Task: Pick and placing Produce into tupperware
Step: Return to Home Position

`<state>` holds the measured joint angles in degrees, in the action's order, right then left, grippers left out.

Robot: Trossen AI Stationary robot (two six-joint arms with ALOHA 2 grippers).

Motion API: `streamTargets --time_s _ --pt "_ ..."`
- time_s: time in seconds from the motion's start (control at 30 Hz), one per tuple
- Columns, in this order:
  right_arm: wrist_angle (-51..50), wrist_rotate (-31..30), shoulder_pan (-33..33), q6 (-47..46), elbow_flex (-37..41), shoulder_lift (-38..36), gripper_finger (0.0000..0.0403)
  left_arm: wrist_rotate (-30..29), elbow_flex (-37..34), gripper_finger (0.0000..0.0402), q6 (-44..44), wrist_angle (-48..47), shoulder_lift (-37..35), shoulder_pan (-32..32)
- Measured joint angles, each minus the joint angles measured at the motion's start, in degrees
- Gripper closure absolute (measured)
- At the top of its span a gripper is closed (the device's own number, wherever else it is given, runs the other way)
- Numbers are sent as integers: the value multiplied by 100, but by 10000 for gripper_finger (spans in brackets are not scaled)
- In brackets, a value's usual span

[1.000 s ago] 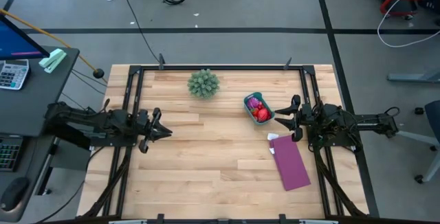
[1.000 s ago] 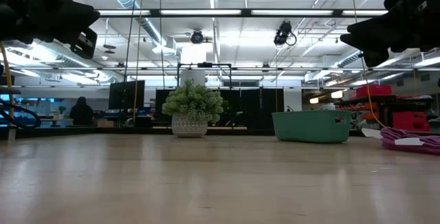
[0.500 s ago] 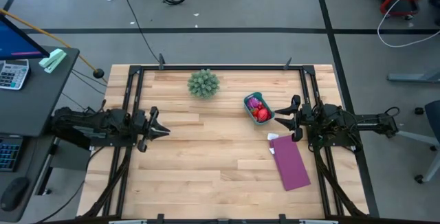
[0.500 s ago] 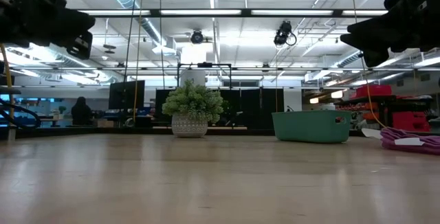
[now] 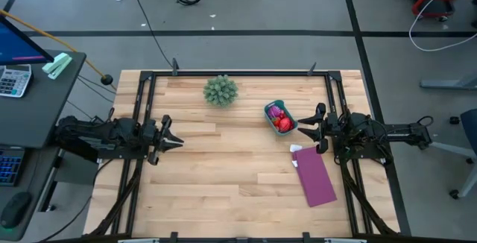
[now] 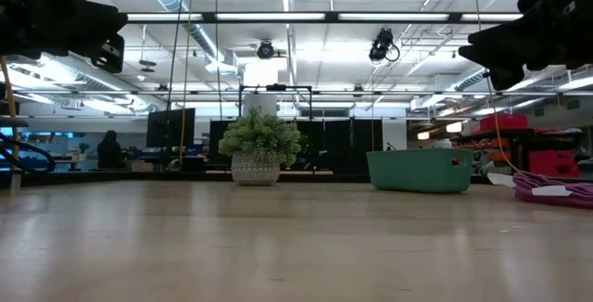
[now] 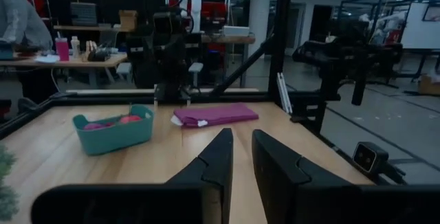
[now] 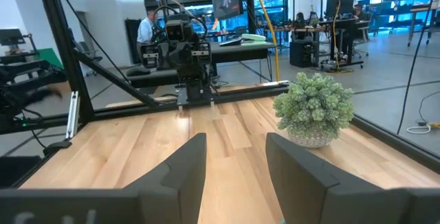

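The teal tupperware (image 5: 280,118) rests by its base on the table's far right part, also seen in the low view (image 6: 419,170) and the left wrist view (image 7: 113,129). Produce lies inside it: a purple-pink piece (image 5: 277,112) and a red one (image 5: 283,123). My right gripper (image 5: 301,128) hovers open just right of the tub, above the table (image 8: 234,141). My left gripper (image 5: 177,141) hangs over the table's left side, far from the tub, with a narrow gap between its fingers (image 7: 242,136). Neither holds anything.
A spiky green ball (image 5: 220,90) in a small pot stands near the far edge, left of the tub. A flat purple sheet (image 5: 316,176) lies near the right edge, on the near side of the right gripper. Bare wood (image 5: 231,176) spans the middle and near part.
My left gripper has drawn back a little toward the table's left edge. The right arm, the tub and the produce have kept still.
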<state>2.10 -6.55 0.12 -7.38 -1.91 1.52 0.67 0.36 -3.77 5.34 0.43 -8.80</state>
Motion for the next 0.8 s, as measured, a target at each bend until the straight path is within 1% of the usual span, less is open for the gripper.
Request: streamTargets --time_s 0.23,0.57,0.8 --pt "1 0 0 0 0 0 243 -21 0 349 -3 37 4 0" --pt "1 -2 0 0 0 0 243 -33 0 338 -2 68 4 0" --pt "1 -1 0 0 0 0 243 -39 0 344 -4 70 4 0"
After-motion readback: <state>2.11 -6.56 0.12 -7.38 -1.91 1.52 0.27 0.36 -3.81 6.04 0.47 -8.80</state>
